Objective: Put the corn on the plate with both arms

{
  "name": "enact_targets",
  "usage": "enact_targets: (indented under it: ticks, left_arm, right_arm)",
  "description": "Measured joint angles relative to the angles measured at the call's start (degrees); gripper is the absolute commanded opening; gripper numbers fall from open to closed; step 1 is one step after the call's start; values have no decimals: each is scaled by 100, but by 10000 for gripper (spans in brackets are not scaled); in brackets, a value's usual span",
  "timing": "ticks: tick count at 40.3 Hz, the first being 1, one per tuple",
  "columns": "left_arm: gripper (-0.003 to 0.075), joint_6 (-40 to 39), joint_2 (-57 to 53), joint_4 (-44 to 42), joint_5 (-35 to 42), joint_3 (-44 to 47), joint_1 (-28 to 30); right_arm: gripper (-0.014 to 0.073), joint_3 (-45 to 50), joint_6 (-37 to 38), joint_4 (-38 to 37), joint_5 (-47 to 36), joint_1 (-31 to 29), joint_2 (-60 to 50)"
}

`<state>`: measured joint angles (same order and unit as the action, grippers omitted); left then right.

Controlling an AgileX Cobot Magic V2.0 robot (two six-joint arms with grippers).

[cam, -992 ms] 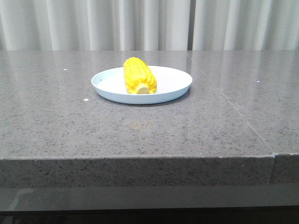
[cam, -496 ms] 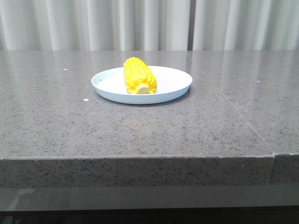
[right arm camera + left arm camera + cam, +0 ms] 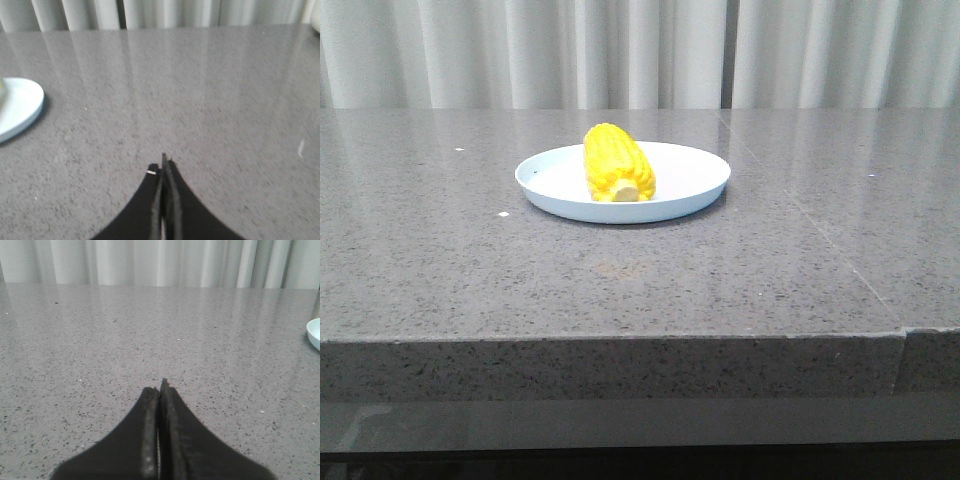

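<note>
Corn [image 3: 616,163] lay on the plate [image 3: 688,185], a bright yellow ear resting on its side with the pale cut stub end turned toward the front edge of the worktop. It sat a little left of the plate's middle, and it touched nothing but the plate. The pale blue plate rested flat on the grey speckled worktop [image 3: 620,280], about halfway between the left and right edges and closer to the back edge than to the front one. Behind the back edge hung pale curtains [image 3: 620,50]. No arm showed in the front view. In the left wrist view, the left gripper [image 3: 160,390] had its two dark pointed fingers pressed together with nothing between them, high over bare worktop, and only a small bit of the plate's rim [image 3: 314,332] peeked in at the side, well apart from the fingers. In the right wrist view, the right gripper [image 3: 163,167] also had its fingers pressed together and held nothing, and part of the plate [image 3: 17,107] showed at the side, well apart from the fingertips too.
</note>
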<state>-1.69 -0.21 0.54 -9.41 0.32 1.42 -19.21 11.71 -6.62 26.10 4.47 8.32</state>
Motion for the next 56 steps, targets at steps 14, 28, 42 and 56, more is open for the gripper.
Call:
enact_targets:
  ticks: [14,28,42,56]
  left_arm:
    - [-20,0,0,0,0,0,0]
    - [-20,0,0,0,0,0,0]
    - [-20,0,0,0,0,0,0]
    - [-20,0,0,0,0,0,0]
  right_arm:
    - [-121,1639,-1171,997,-1285,0,-849]
    - [-121,2077,-1227,1019,-1307,0,-900]
    - [-121,2077,-1229,1019,-1307,0,-900]
    - [-121,2077,-1229,1032,-1307,0,-900]
